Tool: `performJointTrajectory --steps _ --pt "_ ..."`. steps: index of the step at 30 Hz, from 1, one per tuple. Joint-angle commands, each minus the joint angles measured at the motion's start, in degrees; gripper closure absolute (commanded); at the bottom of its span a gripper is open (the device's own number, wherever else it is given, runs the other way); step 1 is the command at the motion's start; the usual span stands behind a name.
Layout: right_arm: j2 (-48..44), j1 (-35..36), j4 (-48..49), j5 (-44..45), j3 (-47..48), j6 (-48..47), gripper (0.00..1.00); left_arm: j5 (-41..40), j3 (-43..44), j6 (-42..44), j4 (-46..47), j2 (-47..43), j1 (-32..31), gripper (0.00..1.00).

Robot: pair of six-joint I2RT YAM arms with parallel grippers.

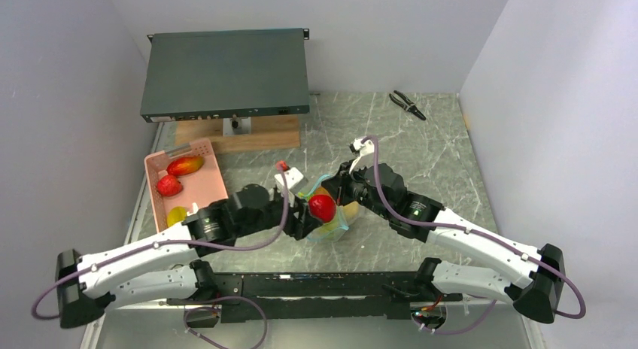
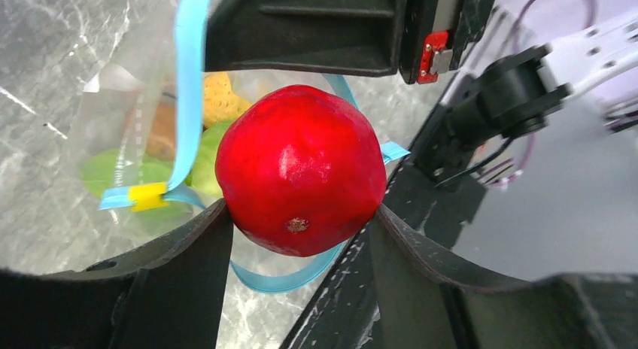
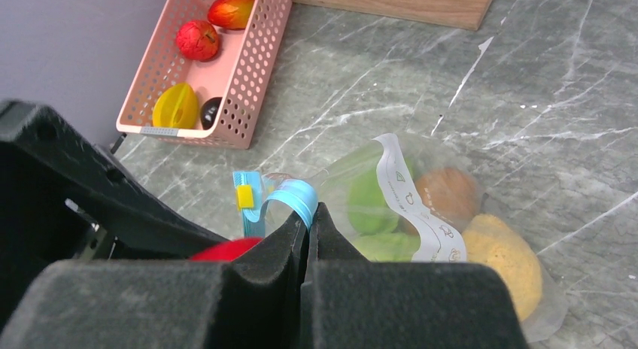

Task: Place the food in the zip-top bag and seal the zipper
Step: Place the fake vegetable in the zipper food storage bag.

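- Left jaws clench a red fruit [image 2: 301, 168], just at the zip-top bag's [image 2: 113, 138] open mouth.
- Right jaws pinch tight on the bag's teal zipper [image 3: 295, 195].
- Beyond the right jaws, green, orange and yellow food [image 3: 369, 206] lies inside the bag on the tabletop [image 3: 527, 78].

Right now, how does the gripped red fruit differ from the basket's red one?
The gripped red fruit is smooth and glossy; the basket's red fruit looks bumpy. The gripped one is clamped by the left gripper at the zip-top bag's mouth; the other lies in the pink basket. Both are red.
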Motion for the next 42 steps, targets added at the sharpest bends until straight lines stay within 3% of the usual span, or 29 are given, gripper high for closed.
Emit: performJointTrajectory --steps 1,5,11,17,20,26,37,42 --pt "-1.8 -0.2 3.3 -0.3 0.8 0.7 1.0 -19.3 6.8 6.8 -6.8 6.2 -8.0 0.48" --pt "-1.9 -0.2 3.5 -0.5 0.6 0.9 1.0 -29.0 12.1 8.7 -10.8 14.2 -13.4 0.47" --pt "-2.0 -0.2 3.6 -0.7 0.2 1.2 1.0 -38.8 21.2 5.2 -18.1 25.4 -16.2 0.43" --pt "-2.4 -0.2 3.5 -0.7 0.0 1.3 1.0 -49.8 26.4 0.4 -23.2 33.0 -17.3 0.34" --pt "-2.6 -0.2 3.2 -0.6 0.0 1.2 1.0 -52.5 27.0 -2.1 -24.0 34.8 -17.3 0.26" --pt "-3.0 -0.2 2.9 -0.3 -0.2 1.0 1.0 -52.5 25.3 -4.3 -21.8 33.6 -17.3 0.02" --pt "-2.4 -0.2 3.2 -0.5 -0.1 1.0 1.0 -40.3 14.2 3.1 -8.6 19.3 -17.3 0.01" --pt "-2.5 -0.2 3.0 -0.2 0.1 1.0 1.0 -36.6 10.4 0.5 -9.0 13.0 -17.1 0.03"
